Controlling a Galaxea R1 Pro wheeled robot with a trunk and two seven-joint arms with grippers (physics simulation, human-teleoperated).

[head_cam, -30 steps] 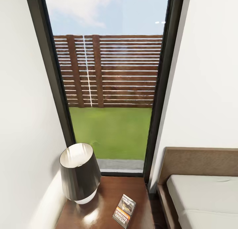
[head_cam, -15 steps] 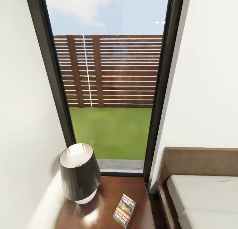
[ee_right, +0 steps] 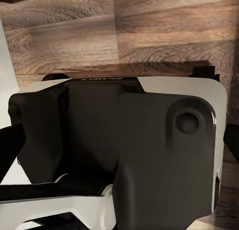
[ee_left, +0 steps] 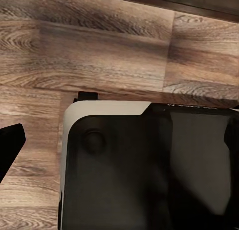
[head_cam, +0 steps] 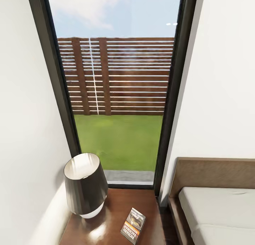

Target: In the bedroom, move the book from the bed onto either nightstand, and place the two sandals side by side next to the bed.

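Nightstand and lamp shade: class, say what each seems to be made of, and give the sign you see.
Nightstand: seems polished reddish-brown wood, glossy, since it shows a bright reflection. Lamp shade: dark outside, pale inside; fabric or metal, unclear.

A dark-shaded lamp point(head_cam: 86, 185) stands before green lawn point(head_cam: 118, 140) and slatted wooden fence point(head_cam: 117, 75).

Bright daylight pours through the window point(head_cam: 118, 96), leaving glare on the glossy nightstand point(head_cam: 113, 216) (wrist views are dim, shadowed, softly blurred).
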